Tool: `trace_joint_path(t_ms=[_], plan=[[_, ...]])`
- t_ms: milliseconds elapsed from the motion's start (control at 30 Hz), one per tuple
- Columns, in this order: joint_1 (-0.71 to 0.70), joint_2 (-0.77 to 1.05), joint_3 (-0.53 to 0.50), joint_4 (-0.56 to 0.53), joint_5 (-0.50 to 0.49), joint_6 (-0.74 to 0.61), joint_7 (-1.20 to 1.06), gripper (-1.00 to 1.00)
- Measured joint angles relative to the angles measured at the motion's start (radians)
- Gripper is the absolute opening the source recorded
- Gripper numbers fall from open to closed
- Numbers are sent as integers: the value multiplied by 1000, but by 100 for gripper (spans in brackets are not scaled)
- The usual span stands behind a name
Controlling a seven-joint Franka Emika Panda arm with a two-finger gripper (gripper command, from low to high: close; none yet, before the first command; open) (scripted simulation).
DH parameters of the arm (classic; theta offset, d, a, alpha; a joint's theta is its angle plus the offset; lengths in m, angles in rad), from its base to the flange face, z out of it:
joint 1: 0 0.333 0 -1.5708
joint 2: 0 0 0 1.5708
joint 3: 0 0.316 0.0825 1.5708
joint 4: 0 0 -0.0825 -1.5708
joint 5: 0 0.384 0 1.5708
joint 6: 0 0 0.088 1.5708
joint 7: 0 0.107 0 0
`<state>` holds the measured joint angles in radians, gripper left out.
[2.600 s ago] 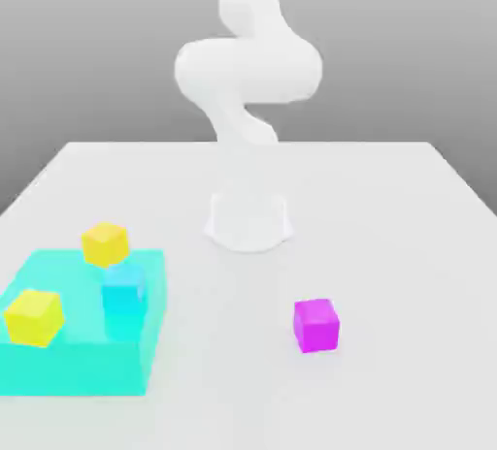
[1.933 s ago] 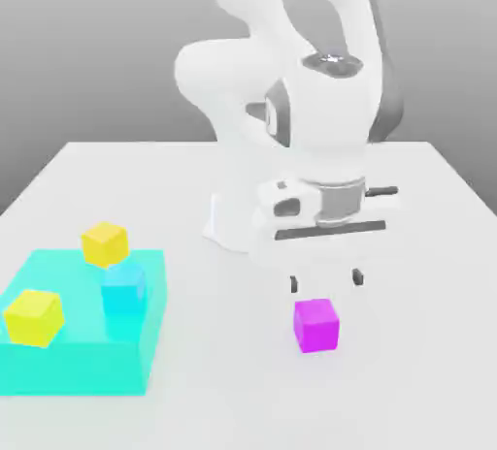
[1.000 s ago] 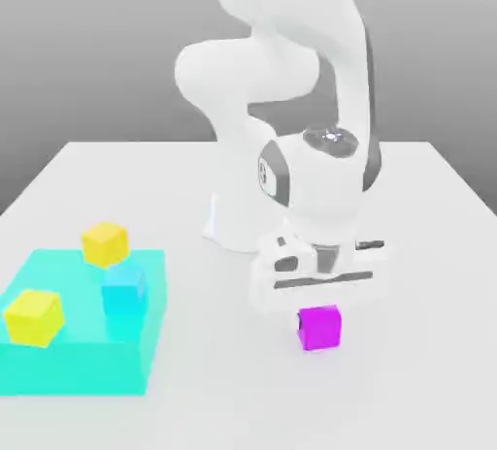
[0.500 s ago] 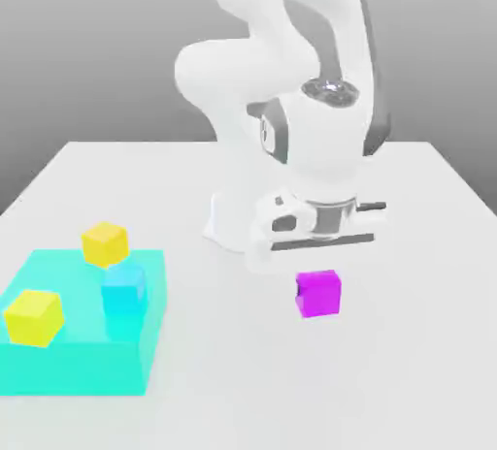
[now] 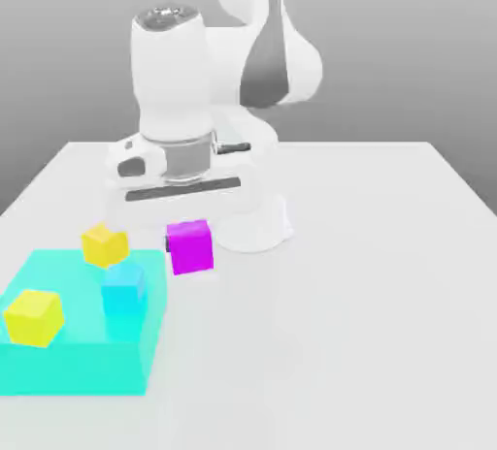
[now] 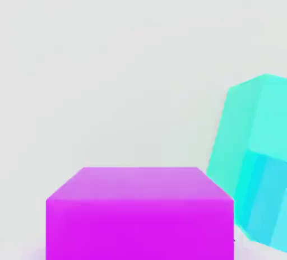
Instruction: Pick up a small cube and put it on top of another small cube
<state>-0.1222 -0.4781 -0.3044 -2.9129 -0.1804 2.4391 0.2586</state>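
Presently, transfer step: one magenta cube (image 5: 191, 247), pinched in our gripper (image 5: 190, 247), raised beside the turquoise block (image 5: 73, 369); next, we likely need alignment above a chosen small cube, then gentle lowering.

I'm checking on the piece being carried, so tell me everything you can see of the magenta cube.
The magenta cube is a small, plain, solid-coloured block with flat faces and straight edges, smooth and matt-looking, with no visible markings or damage. It hangs roughly level, slightly turned, gripped in the claw, whose fingers touch it. In the exterior view it appears just to the right of the large turquoise block, not resting on it.
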Motion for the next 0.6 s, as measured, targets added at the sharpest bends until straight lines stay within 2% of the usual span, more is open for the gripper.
trace_joint_path(t_ms=[267, 467, 500, 600], plan=[[-214, -174, -138, 27, -152, -189, -251, -100], [-234, -29, -197, -27, -191, 10, -282, -100], [-234, -8, -203, -34, -194, 38, -283, 100], [-234, -8, -203, -34, -194, 38, -283, 100]])
